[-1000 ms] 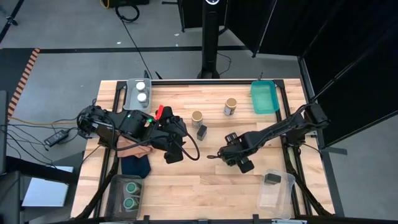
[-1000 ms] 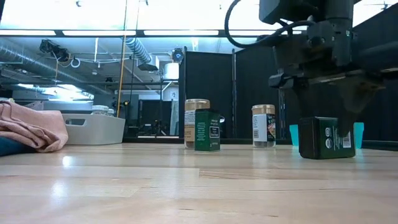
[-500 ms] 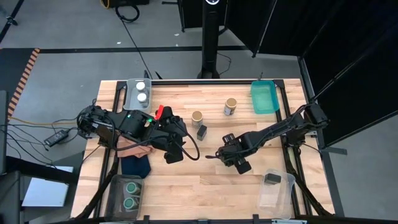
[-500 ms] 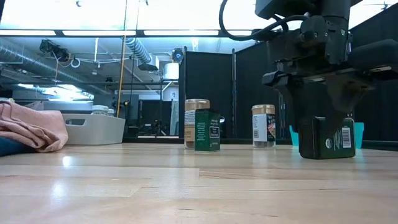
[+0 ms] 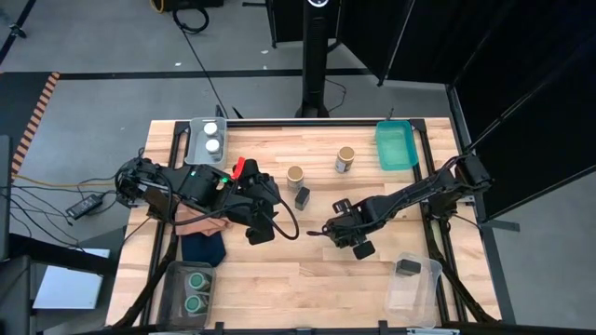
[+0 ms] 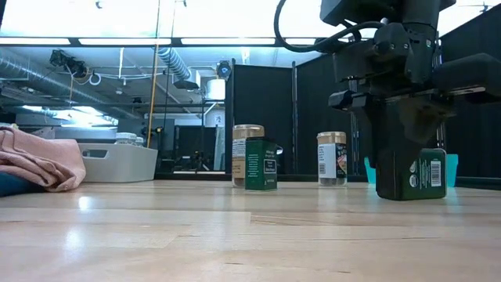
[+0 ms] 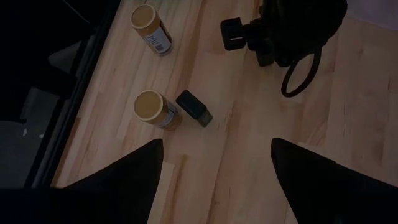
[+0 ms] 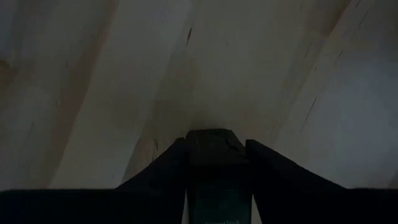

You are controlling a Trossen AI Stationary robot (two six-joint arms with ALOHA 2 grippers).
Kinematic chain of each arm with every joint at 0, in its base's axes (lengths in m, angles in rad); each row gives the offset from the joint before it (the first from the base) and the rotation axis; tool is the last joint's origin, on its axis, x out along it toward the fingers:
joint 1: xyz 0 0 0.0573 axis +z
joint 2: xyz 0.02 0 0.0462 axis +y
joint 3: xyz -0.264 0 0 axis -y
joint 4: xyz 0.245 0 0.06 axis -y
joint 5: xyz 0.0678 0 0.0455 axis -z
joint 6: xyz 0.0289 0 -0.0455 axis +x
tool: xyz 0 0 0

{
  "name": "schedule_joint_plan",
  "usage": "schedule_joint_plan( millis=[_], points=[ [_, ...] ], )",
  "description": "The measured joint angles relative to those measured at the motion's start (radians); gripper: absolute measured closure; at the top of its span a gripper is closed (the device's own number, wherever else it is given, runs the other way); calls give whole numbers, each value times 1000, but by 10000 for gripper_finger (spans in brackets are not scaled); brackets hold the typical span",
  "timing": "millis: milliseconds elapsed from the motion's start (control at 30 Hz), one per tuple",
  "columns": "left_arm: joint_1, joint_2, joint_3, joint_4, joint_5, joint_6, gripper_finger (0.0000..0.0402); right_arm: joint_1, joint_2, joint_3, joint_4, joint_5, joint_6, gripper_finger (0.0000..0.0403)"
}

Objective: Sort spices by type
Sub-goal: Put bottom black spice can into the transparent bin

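We see a pale wooden bench [image 5: 279,279]. Directly on it, between the right pincer's closing fingers, stands a black tin [image 6: 411,174]; farther off stand two tan-lidded jars [image 5: 295,177] [image 5: 345,159] and another black tin [image 5: 303,197]. Near the left pincer [image 5: 261,228] lie a pink cloth [image 5: 198,221] and a navy cloth [image 5: 201,248].

The surface [image 6: 196,235] is being lit evenly from bright ceiling panels, whose glare is being mirrored on its blurred near edge; the right wrist view is being kept dim and soft
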Motion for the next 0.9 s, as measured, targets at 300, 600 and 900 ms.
schedule_joint_plan(
  millis=[300,600,900],
  points=[
    [0,0,0,0,0,0,99,0,-1,4,-4,48,54,252],
    [0,0,0,0,0,0,99,0,-61,39,74,96,170,257],
    [0,0,0,2,-57,1,99,2,-306,-71,338,288,356,257]
  ],
)
